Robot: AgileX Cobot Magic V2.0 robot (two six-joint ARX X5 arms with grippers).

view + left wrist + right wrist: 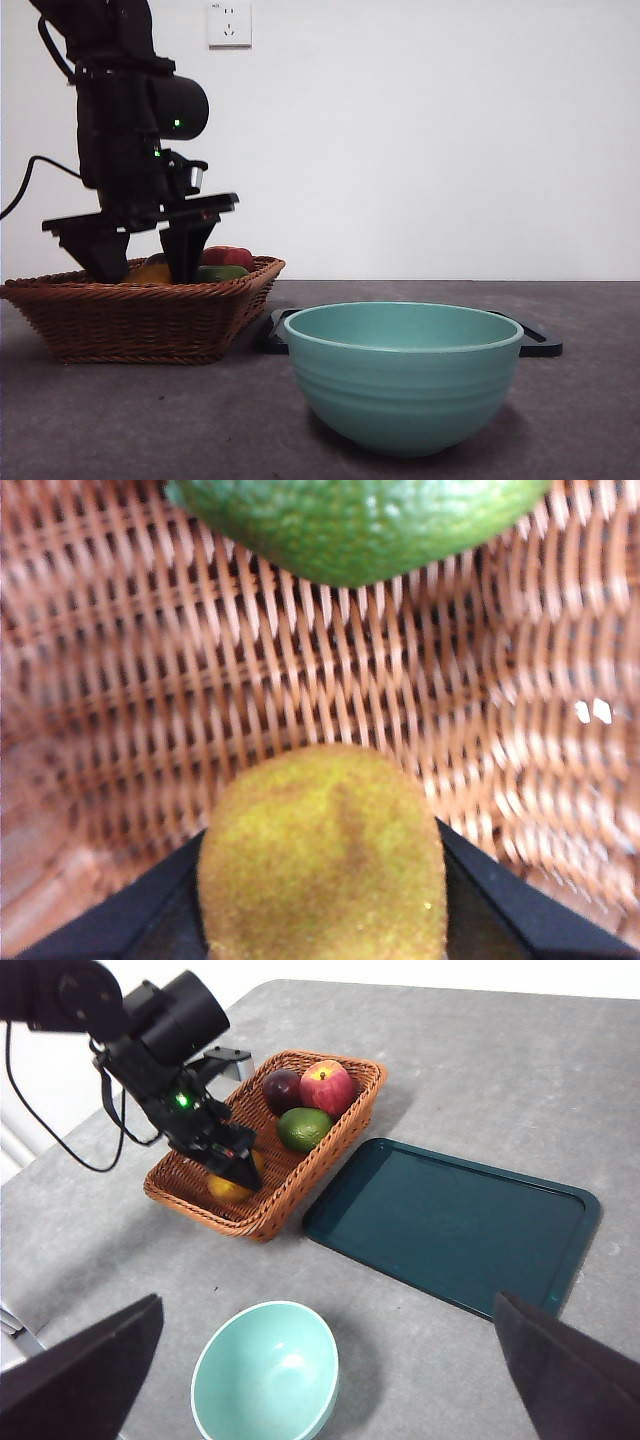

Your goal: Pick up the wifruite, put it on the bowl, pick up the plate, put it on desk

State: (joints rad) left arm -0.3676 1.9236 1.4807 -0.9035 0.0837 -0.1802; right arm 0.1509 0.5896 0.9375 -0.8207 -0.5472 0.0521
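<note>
Step in hand: grasp of the wifruite (322, 855), judged from the left gripper (140, 262) standing down inside the basket (140, 318); the lift is not yet done.
Wifruite: on the basket floor, between your left fingers (120, 920); one dark finger shows on each flank of it in the left wrist view. In the right wrist view it is the orange spot under the gripper tip, at the basket end nearest the bowl.
Left fingers: set either side of the wifruite and closed on its skin.
Right gripper (320, 1380): waits high above the surface, fingers spread wide, holding nothing.
Neighbours in basket: green fruit (304, 1128) lies apart from the wifruite, at about 1 o'clock of it in the right wrist view; red apple (327, 1087) and dark purple fruit (282, 1089) sit beyond that, at the far end.
Bowl (403, 375): mint green, empty, on the surface (590, 400) outside the basket, at roughly 5 o'clock of it in the right wrist view.
Tray (452, 1225): dark teal, flat, beside the basket and bare.
Advice, grip: keep a gentle hold on the widest part of the oval; it is round and may squirt out forward.
Advice, lift: rise straight until you clear the wicker rim, then carry across.
Advice, release: lower into the bowl's middle before you let go.
</note>
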